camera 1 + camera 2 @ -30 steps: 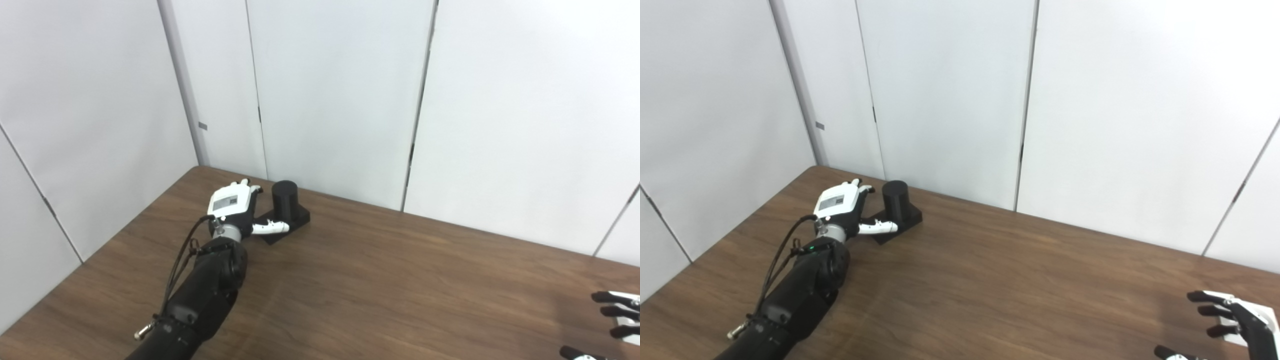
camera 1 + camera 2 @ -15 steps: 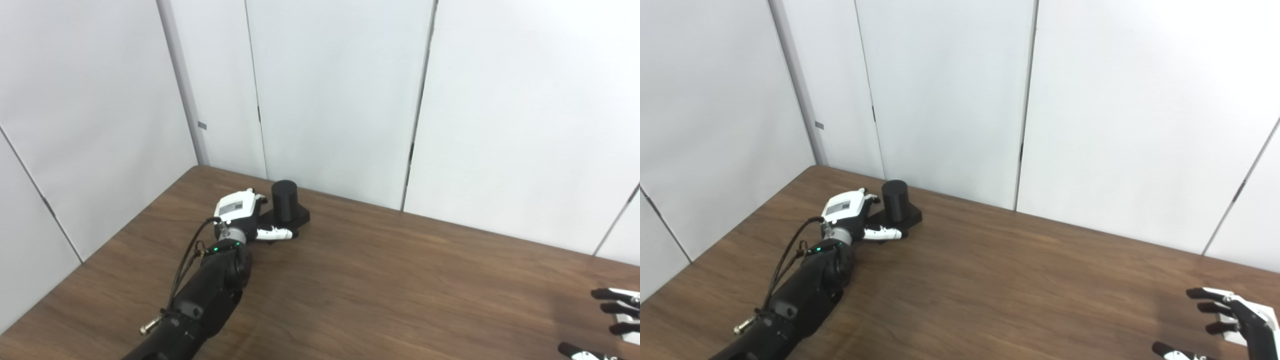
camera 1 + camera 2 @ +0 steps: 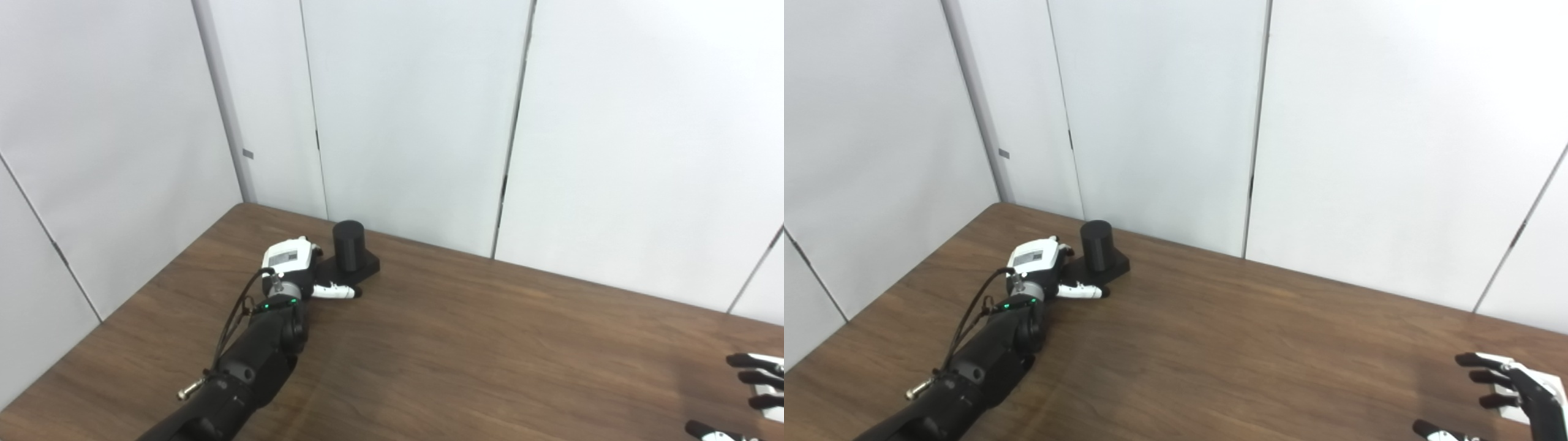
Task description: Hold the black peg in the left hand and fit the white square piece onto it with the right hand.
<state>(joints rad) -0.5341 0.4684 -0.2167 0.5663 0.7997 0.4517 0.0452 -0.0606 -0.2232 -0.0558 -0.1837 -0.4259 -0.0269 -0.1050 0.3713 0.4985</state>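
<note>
Near the surface's (image 3: pixel 465 343) far left corner, the left hand (image 3: pixel 293 269) reaches the black peg (image 3: pixel 349 245), fingers apart, not yet gripping. The right hand (image 3: pixel 1513 398) hovers spread over the white square piece (image 3: pixel 1552 386) at the right edge. A loose closure could tip the peg.

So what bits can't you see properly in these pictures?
- Left hand fingers: both views, hidden behind the hand's own white back, so whether they touch the black peg is unclear.
- Right hand: cut off by the bottom right corner in both views; only dark fingers spread apart show.
- White square piece: right eye view, mostly hidden under the right hand and cut by the frame edge.
- Peg base: near side covered by the left hand.
</note>
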